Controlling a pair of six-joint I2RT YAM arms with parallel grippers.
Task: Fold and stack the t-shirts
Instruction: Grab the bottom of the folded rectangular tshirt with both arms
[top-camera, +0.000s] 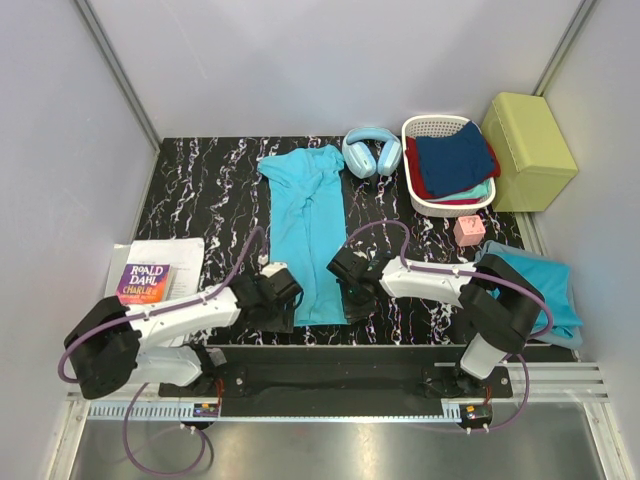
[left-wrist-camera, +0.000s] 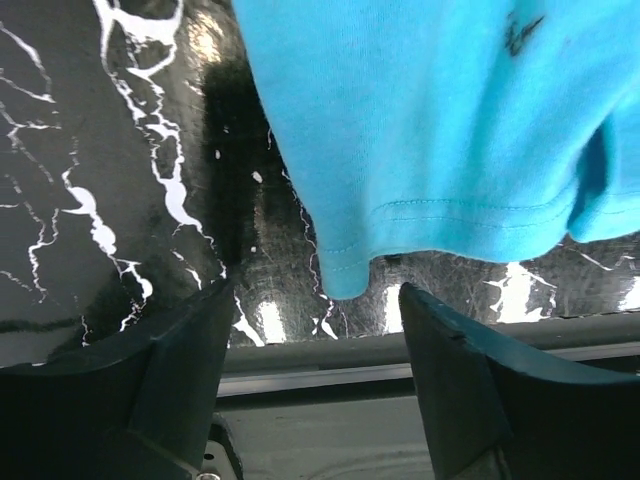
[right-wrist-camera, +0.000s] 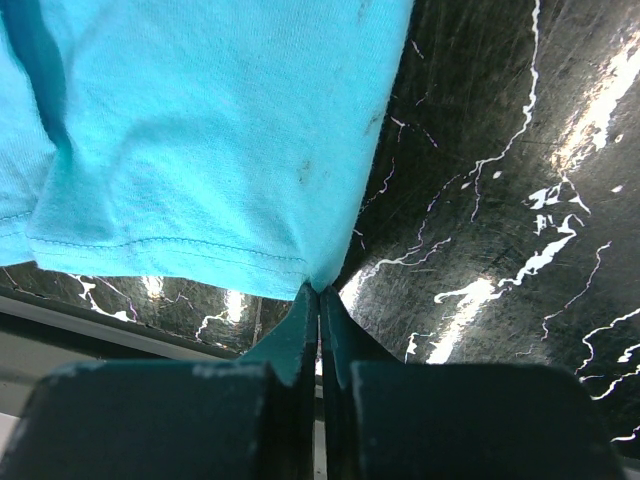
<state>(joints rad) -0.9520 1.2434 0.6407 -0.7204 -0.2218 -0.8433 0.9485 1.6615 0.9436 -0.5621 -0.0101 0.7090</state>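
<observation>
Where the t-shirt (top-camera: 305, 230) lies: flat on the table (top-camera: 200, 190), folded into a long strip, long axis running straight away from both claws, hem at their end.
left claw (left-wrist-camera: 318, 312): fingers wide apart, holding nothing; the near-left hem corner sits just ahead of the gap.
right claw (right-wrist-camera: 320, 300): fingers pressed together, near-right hem corner meeting the tips; can't tell if any cloth is actually nipped.
nearer arm: pretty much a tie, one claw per corner, strip between them.
next move, my guess: left nudges forward and closes on its corner.
folded t-shirt (top-camera: 545, 285): off to the right claw's right, well apart, likely the stack spot.
</observation>
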